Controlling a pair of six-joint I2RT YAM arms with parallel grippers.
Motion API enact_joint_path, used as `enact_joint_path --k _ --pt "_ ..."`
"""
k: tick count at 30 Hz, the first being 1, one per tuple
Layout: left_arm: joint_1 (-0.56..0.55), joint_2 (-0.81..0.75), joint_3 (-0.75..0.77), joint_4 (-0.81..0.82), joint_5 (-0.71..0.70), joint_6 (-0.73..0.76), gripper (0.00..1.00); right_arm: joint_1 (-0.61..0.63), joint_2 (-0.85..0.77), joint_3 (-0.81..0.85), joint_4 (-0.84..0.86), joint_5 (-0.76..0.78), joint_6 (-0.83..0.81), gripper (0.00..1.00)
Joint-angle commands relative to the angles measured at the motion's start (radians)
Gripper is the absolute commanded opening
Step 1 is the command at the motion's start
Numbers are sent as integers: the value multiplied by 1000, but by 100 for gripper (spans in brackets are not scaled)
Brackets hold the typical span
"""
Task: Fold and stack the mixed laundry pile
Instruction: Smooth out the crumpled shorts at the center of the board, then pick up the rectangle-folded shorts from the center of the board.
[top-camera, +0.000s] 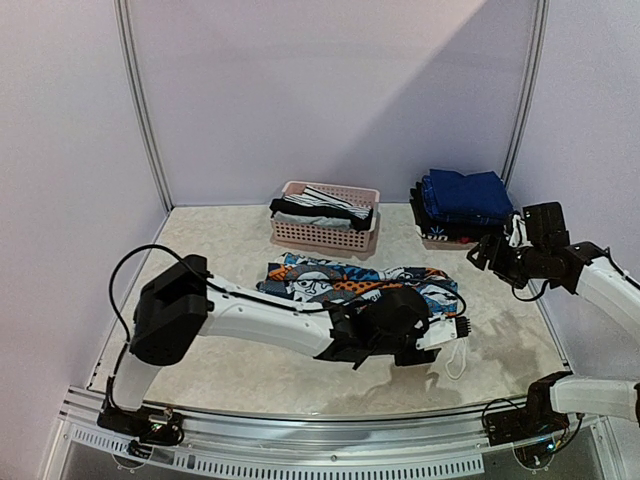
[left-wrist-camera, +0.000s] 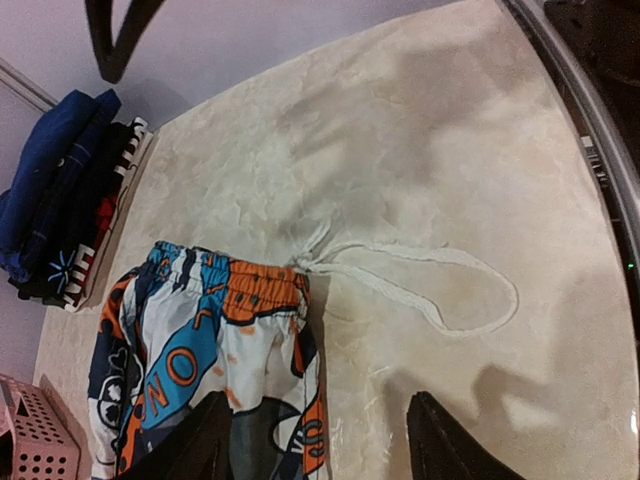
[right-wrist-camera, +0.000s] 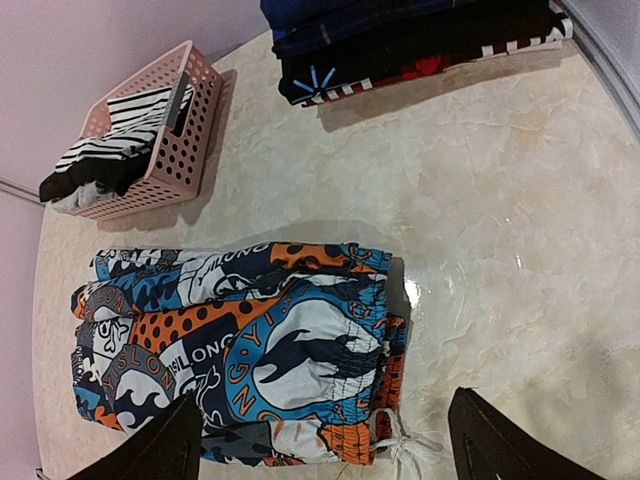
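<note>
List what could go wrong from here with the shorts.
The drawstring trails loose on the table beside the shorts; the open left gripper above could snag it and pull the fold apart. Lifted by one edge, the shorts may unfold before reaching the stack.

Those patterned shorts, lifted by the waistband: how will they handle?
Probably floppy: the patterned shorts lie flat in soft folds, so the layers would likely unfold and hang. The loose white drawstring trails on the table and may dangle or snag.
</note>
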Motion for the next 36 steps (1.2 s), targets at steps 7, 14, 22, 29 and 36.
enact_joint_path --k 7,14,22,29,36 --pt "2 239 272 -44 -39 82 58 -7 -36 -48 -34 54 8 86" --pt "33 328 373 -62 -57 76 55 -7 -40 -66 -15 41 9 85" --pt "63 399 440 -50 -86 62 49 -6 -54 -87 12 43 6 84" --pt "82 435 472 -52 -69 54 45 -7 -38 -88 38 21 1 83" --pt "91 457 480 -43 -3 32 19 -7 1 -83 53 27 -3 83"
